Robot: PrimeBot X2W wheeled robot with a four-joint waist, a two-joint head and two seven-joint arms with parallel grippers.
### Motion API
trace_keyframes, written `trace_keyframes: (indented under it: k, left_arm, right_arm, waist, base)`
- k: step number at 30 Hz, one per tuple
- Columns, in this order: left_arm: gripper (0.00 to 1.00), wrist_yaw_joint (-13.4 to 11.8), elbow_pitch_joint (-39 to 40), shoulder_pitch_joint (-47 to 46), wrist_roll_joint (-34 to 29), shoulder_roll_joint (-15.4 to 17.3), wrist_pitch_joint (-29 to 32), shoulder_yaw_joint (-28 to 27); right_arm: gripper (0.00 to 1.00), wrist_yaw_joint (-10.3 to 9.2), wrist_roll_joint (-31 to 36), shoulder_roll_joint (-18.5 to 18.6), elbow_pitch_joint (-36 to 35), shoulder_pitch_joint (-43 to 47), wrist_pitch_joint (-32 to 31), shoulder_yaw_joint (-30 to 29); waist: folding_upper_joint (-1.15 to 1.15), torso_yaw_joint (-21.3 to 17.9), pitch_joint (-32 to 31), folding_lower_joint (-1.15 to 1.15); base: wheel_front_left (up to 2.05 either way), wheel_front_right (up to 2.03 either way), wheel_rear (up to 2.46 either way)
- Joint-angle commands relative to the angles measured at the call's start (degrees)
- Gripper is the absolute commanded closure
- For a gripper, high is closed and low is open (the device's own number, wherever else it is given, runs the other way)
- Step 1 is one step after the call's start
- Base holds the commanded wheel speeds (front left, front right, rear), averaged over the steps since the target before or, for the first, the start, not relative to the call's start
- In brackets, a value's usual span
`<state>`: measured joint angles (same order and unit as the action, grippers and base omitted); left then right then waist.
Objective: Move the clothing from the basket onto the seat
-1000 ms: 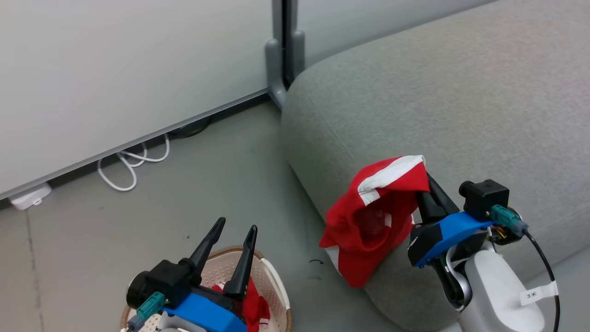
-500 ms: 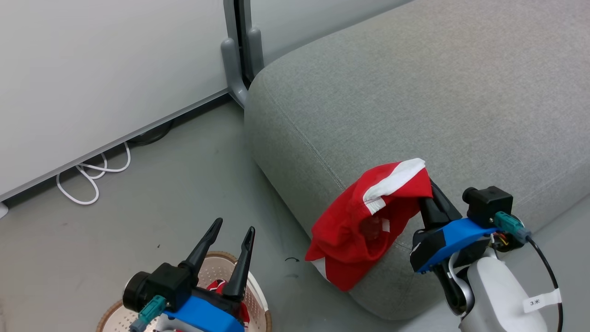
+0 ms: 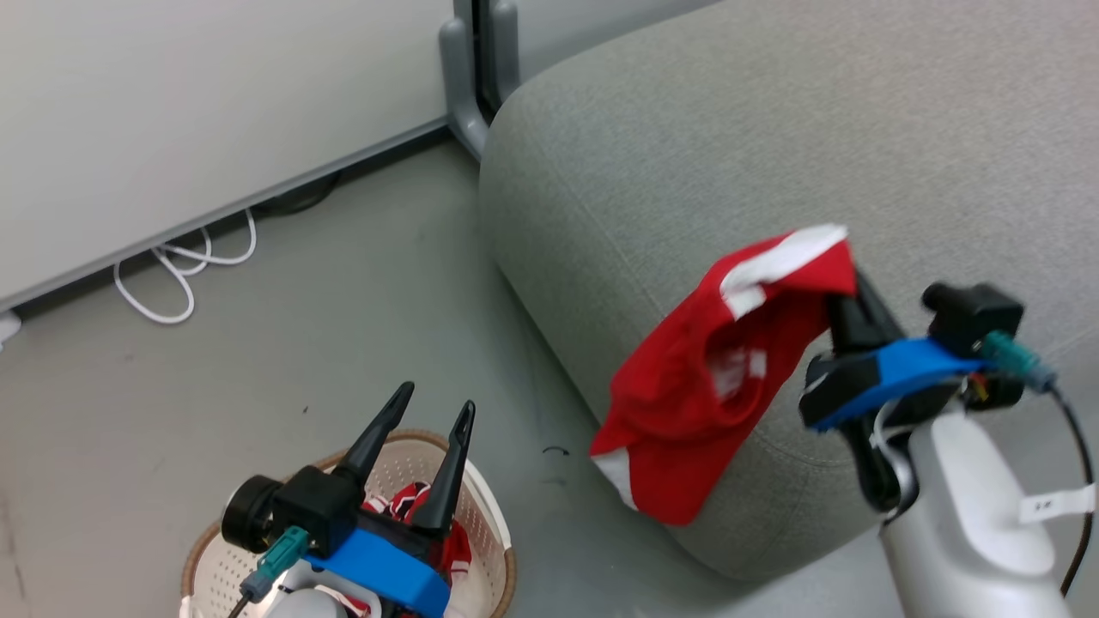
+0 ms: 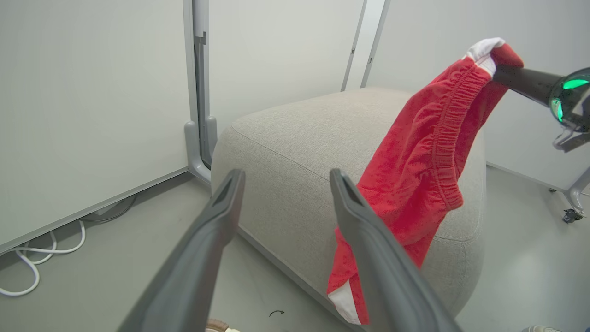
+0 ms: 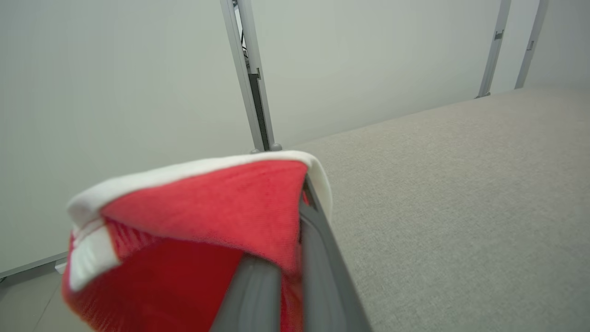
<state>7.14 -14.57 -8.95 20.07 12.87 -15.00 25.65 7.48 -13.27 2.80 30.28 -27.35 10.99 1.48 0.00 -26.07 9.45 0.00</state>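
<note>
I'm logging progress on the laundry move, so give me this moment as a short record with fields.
right hand: shut on the striped garment
striped garment: hangs from the right hand at the seat's front corner
left hand: open, holding nothing, above the basket
basket: on the floor, second red garment inside
progress: no garment laid on the seat yet

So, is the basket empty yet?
Not empty: a red lettered garment lies in the basket beneath the open left pincer; the striped garment hangs from the right pincer.
</note>
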Motion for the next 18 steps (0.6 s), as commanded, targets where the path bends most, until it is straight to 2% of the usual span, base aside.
trace_keyframes:
  k: [1,6,9,10,11,14,18]
  left_arm:
    - [0.0,0.51,0.29,-1.01,-0.25,0.43,-0.26,0.04]
    - [0.0,0.49,1.66,-3.1,-1.21,2.05,-0.26,0.67]
    - [0.0,0.48,3.43,-5.34,-2.44,3.69,-0.27,1.33]
    - [0.0,0.48,3.43,-5.34,-2.44,3.69,-0.27,1.33]
    - [0.0,0.49,4.31,-6.63,-2.93,4.51,-0.27,1.43]
    - [0.0,0.49,5.27,-7.85,-3.4,5.19,-0.27,1.59]
    - [0.0,0.49,7.32,-10.18,-4.13,6.32,-0.12,1.71]
  right_arm:
    - [1.0,0.03,-0.08,0.17,0.02,-1.63,0.3,-0.49]
    - [1.0,0.03,3.91,0.15,-0.68,-8.96,-0.87,-5.75]
    - [1.0,0.03,6.66,0.71,-3.43,-15.3,-2.69,-11.41]
    - [1.0,0.03,6.66,0.71,-3.43,-15.3,-2.69,-11.41]
    - [1.0,0.03,7.22,1.65,-5.12,-18.49,-3.84,-14.21]
    - [1.0,0.03,7.64,3.12,-6.84,-21.49,-5.3,-16.87]
    - [1.0,0.03,7.21,7.45,-9.71,-27.75,-8.22,-22.59]
  waist:
    - [0.0,1.23,1.49,0.0]
    - [0.0,3.69,6.06,0.0]
    - [0.0,5.87,10.62,0.0]
    - [0.0,5.87,10.62,0.0]
    - [0.0,6.93,13.03,0.0]
    - [0.0,7.94,15.43,0.0]
    - [0.0,9.99,20.14,0.0]
  base:
    - [0.0,0.0,0.0]
    - [0.0,0.0,0.0]
    - [0.0,0.0,0.0]
    - [0.0,0.0,0.0]
    - [0.0,0.0,0.0]
    - [0.0,0.0,0.0]
    - [0.0,0.0,0.0]
